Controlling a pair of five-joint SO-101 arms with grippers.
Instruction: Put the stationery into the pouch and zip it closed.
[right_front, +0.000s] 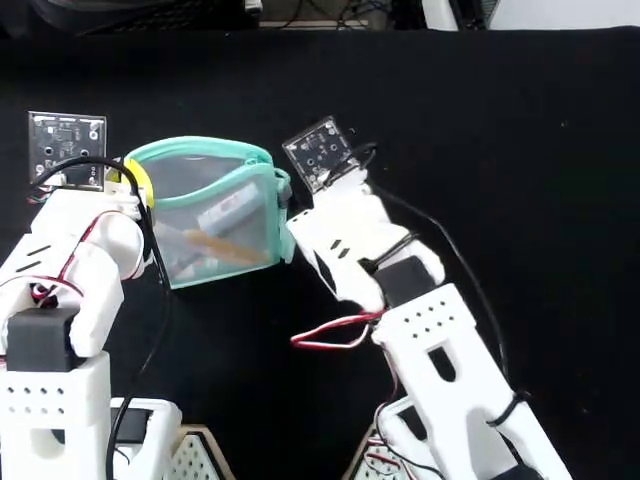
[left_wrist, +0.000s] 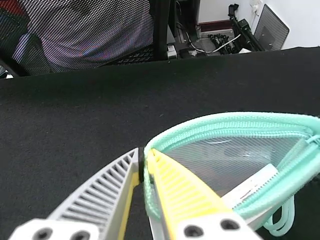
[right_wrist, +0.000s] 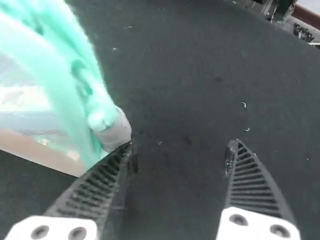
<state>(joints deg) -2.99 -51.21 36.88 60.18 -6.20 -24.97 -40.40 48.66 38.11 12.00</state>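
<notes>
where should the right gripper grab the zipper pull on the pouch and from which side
Probably best to pinch the small grey zipper pull at the pouch end nearest the right gripper, coming in from the side away from the pouch. It juts out past the teal edge, beside the open gripper, while the left gripper clamps the opposite end.

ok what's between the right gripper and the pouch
Nothing: in the right wrist view one finger of the open right gripper sits right at the pouch's grey zip tab. Between its fingers is just bare table.
</notes>
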